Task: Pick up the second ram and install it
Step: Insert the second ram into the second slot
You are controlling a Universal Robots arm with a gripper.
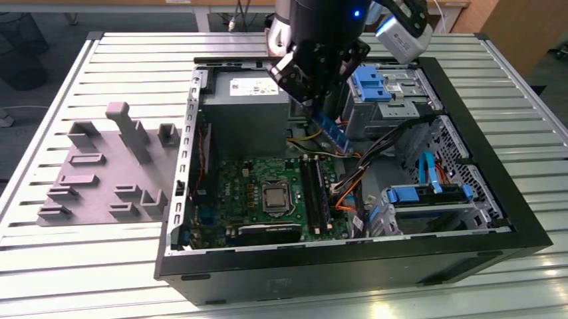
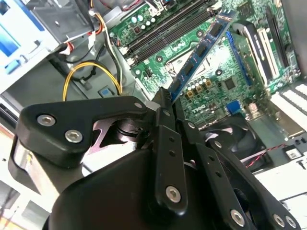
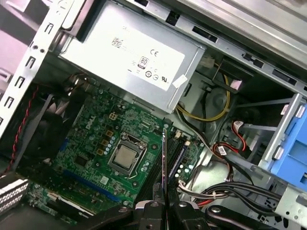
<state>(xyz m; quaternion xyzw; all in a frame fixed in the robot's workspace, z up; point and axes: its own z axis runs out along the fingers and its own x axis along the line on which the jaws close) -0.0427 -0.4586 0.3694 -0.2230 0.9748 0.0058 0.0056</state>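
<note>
1 stick in the air, folks: the second ram (image 2: 199, 50) is pinched at one end between the black fingers of the gripper (image 2: 168, 99). The jaws are pressed onto its flat faces, and it juts out over the motherboard (image 3: 91, 143), clear of the board and not seated.

In the exterior view it hangs inside the open case (image 1: 355, 269), above the long black memory slots (image 1: 312, 183) and near the power supply (image 3: 129, 48).

Here's the danger, as I judge it. A grip on just 1 end leaves a long lever, so any tilt could lay the contact edge askew across a slot and jam it. Loose yellow cables (image 2: 93, 63) sit close by and could snag the stick.

Look at the thing itself: thin, flat and narrow, a bluish-green board with a row of small black chips. The slots are slim plastic channels. The power supply is a dull grey metal box. The table (image 1: 89, 266) is ribbed metal slats.
</note>
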